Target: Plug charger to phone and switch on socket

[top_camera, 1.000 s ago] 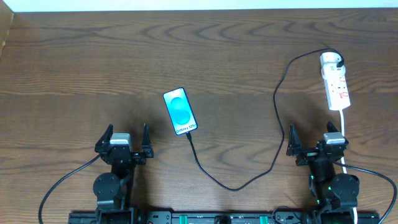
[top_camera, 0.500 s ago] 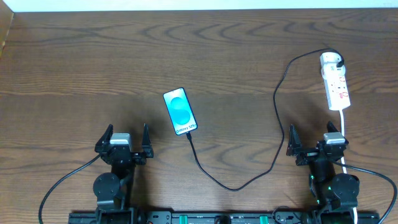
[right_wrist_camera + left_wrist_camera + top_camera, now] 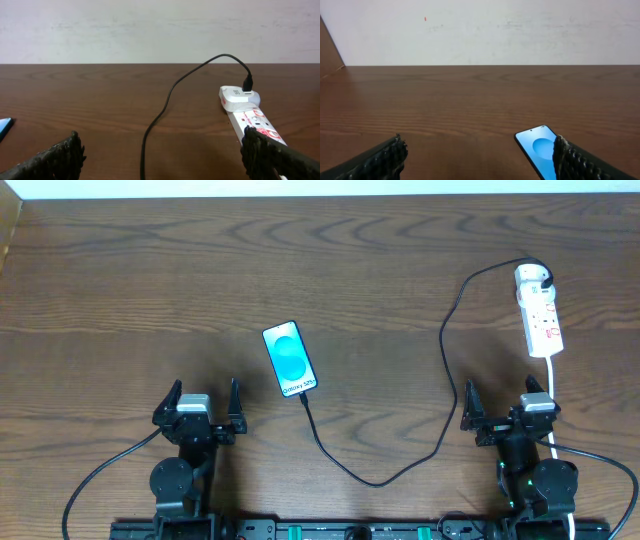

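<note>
Presently nothing differs from the overhead view a second ago: neither arm nor any item on the table [image 3: 120, 280] has shifted.

The left gripper [image 3: 206, 390] sits at the near edge with its fingers [image 3: 385, 157] spread wide and empty. The right gripper [image 3: 160, 150] sits at the near right, fingers [image 3: 55, 157] likewise spread wide, holding nothing.

The phone [image 3: 289, 360] lies flat at mid-table, screen up and lit, just ahead and to the right of the left gripper. The charger [image 3: 380, 480] runs from the phone's near end, loops toward the front edge, then climbs to its white adapter [image 3: 531, 277], seated at the far end of the socket [image 3: 541, 320]. Whether the plug tip is fully seated in the phone cannot be told. The socket lies at the far right, ahead of the right gripper, its white cord [image 3: 553, 395] trailing back past that arm. Its switch position cannot be made out.
</note>
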